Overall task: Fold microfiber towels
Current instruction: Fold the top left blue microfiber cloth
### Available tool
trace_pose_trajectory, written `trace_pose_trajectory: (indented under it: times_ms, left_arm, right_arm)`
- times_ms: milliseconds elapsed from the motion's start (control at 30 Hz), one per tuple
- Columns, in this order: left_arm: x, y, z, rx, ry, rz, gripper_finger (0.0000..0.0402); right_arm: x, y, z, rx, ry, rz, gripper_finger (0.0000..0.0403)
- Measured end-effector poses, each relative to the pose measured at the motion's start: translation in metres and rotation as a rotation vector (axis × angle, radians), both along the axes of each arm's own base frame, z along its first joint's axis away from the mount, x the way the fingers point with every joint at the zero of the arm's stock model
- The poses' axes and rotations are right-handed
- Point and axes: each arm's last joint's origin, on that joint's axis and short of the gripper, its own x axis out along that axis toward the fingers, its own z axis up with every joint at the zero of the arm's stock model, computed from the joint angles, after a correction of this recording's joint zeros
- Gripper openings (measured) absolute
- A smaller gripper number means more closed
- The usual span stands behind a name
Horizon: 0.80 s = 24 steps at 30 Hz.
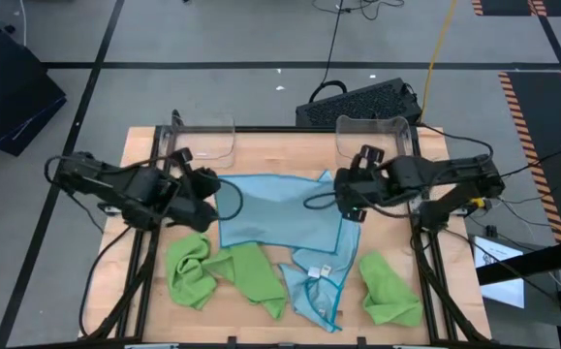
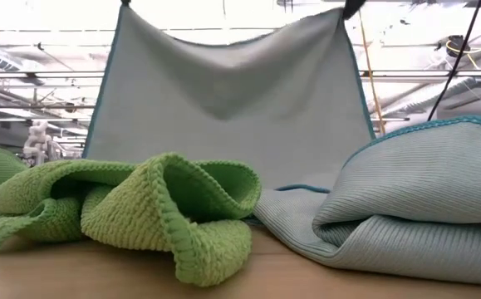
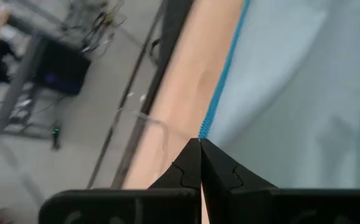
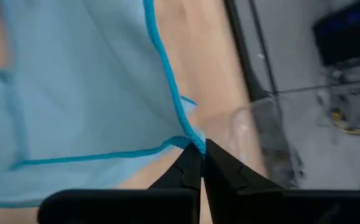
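Blue towel [image 1: 280,208] hangs stretched between both pincers above tabletop [image 1: 261,145]. Left pincer [image 1: 212,191] clenched on left corner; right pincer [image 1: 343,202] clenched on right corner. Long axis runs left-right; lower edge drapes toward near side.

Left tool [image 1: 214,186] and right tool [image 1: 343,194] hold a blue towel [image 1: 280,208] spread between them above the table [image 1: 261,145]; green towels [image 1: 227,271] lie nearer.
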Motion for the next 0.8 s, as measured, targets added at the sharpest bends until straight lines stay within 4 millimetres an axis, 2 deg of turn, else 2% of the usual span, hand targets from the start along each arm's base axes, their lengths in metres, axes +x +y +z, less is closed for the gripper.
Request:
trace_pose_trajectory:
  times_ms: [233,367,467,600,800]
  left_arm:
    - [0.014,0.021,-0.026,0.045,0.045,0.066,0.0001]
    - [0.019,0.032,-0.037,0.054,0.067,0.094,0.0001]
    - [0.020,0.035,-0.047,0.030,0.094,0.103,0.0001]
    - [0.020,0.032,-0.059,0.000,0.117,0.105,0.0001]
    - [0.021,0.016,-0.084,-0.062,0.113,0.073,0.0001]
  right_arm:
    - [0.012,-0.030,-0.033,-0.039,0.071,-0.047,0.0002]
    - [0.016,-0.039,-0.051,-0.011,0.092,-0.064,0.0002]
    - [0.015,-0.038,-0.062,0.042,0.120,-0.073,0.0002]
    - [0.016,-0.032,-0.065,0.091,0.102,-0.081,0.0002]
    - [0.020,-0.018,-0.077,0.215,0.074,-0.045,0.0002]
